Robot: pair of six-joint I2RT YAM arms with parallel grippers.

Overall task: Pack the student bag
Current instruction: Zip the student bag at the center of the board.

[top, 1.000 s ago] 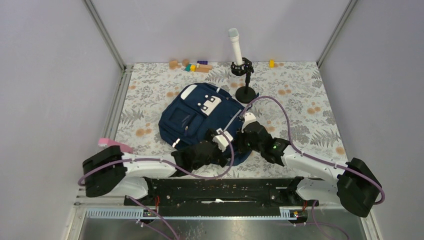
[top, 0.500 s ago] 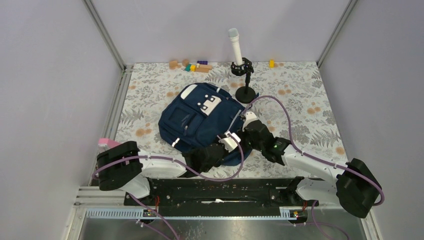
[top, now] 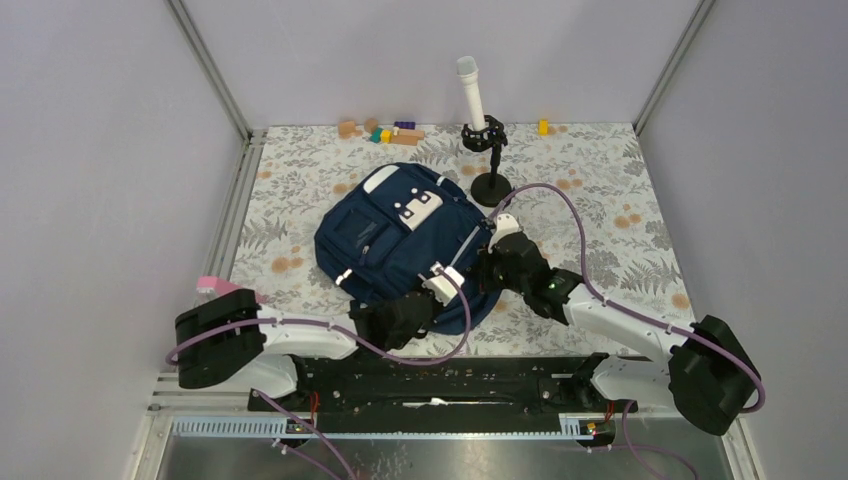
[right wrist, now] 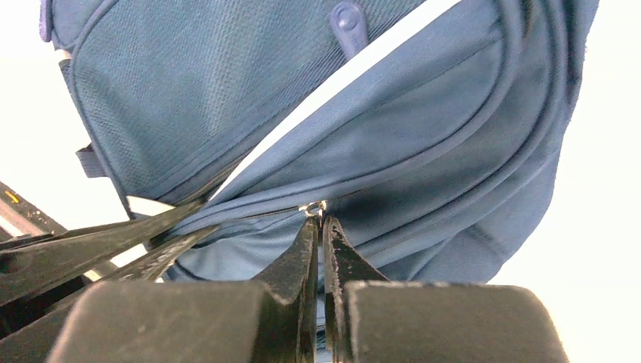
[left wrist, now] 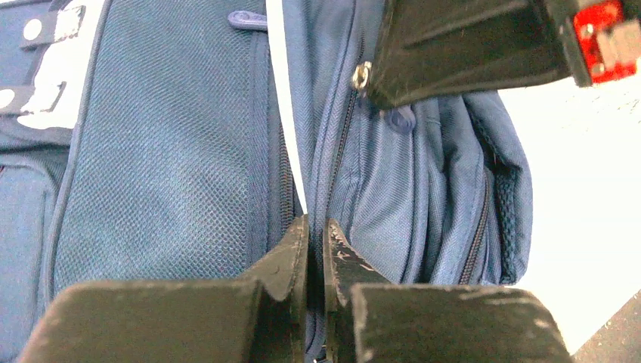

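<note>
Floral-patterned surface (top: 640, 200) covers the cell floor, and the student bag (top: 395, 235) lies flat at the middle of the overhead frame with its front pockets up. Both tools are working at its lower right edge. My left tool (left wrist: 315, 231) is pinched narrow on the fabric along the main zipper line, gripping the bag. My right tool (right wrist: 317, 225) is squeezed shut with its tips on the zipper slider (right wrist: 313, 206).

I judge we are at the very start: the left braces while the right is set to draw the slider. No view shows an opening or any lining, and I cannot tell whether anything is inside. Coloured blocks (top: 385, 131) sit at the upper middle, well apart from the bag. A white cylinder (top: 470, 90) on a black stand (top: 490, 185) is near its upper right corner. Unzipping, loading and closing all look left to do.
</note>
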